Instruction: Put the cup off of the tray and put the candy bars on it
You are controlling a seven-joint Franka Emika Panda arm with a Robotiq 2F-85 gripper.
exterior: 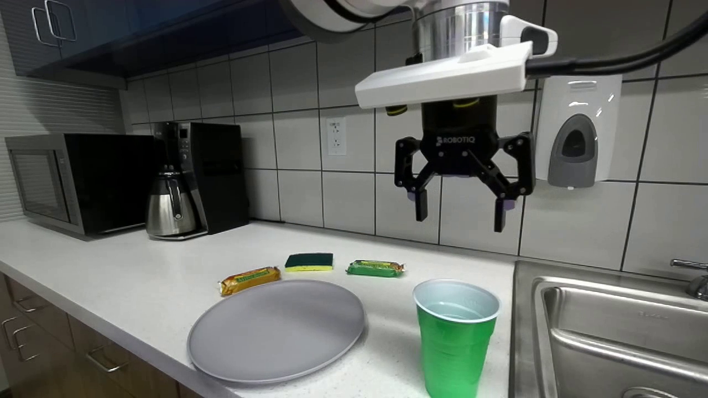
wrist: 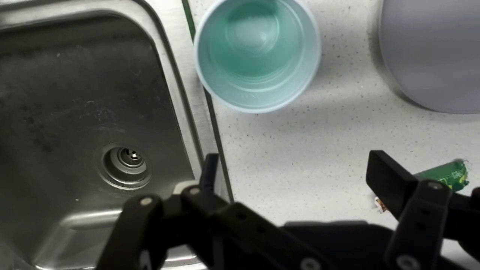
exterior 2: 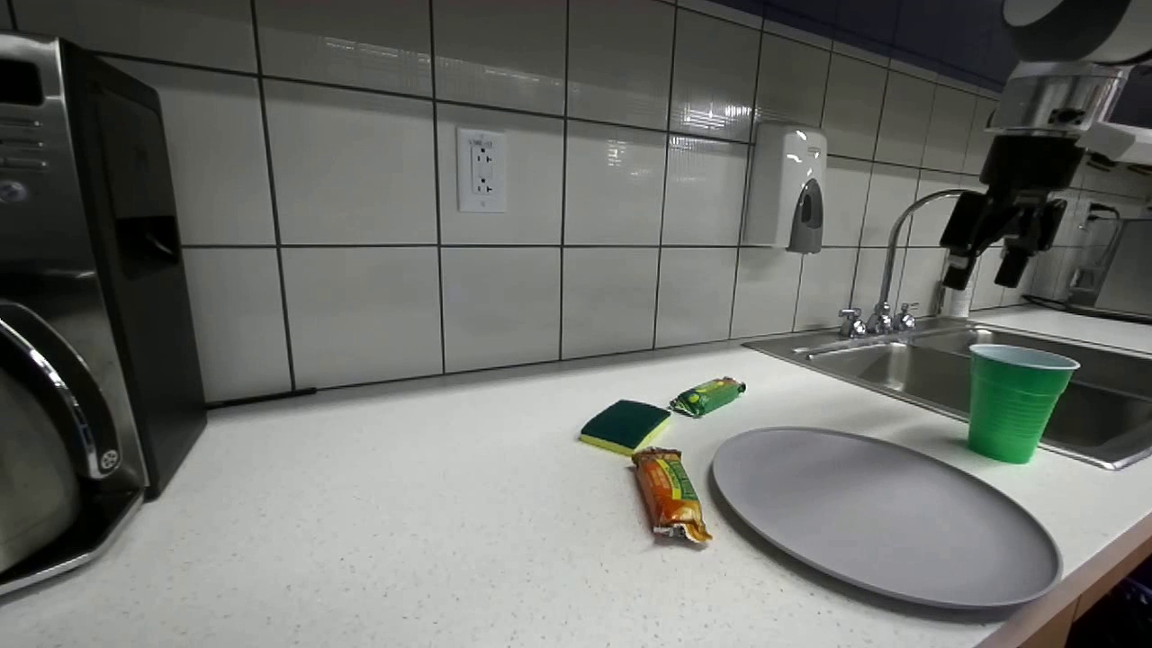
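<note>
The green cup (exterior: 456,354) stands upright on the counter beside the sink, apart from the tray; it also shows in an exterior view (exterior 2: 1017,409) and the wrist view (wrist: 258,90). The round grey tray (exterior: 276,331) lies flat with nothing on it (exterior 2: 882,513). A gold candy bar (exterior: 250,280) lies close beside its rim (exterior 2: 670,493). A green candy bar (exterior: 376,268) lies nearer the wall (exterior 2: 709,396); a finger partly hides it in the wrist view (wrist: 446,175). No second green bar shows. My gripper (exterior: 460,218) is open and empty, high above the counter near the wall (wrist: 292,161).
A green-and-yellow sponge (exterior: 308,262) lies between the two bars. The steel sink (exterior: 525,309) borders the cup's side, with a faucet (exterior 2: 886,270) behind. A soap dispenser (exterior: 578,132) hangs on the wall. A coffee maker (exterior: 215,177) and microwave (exterior: 105,182) stand at the far end.
</note>
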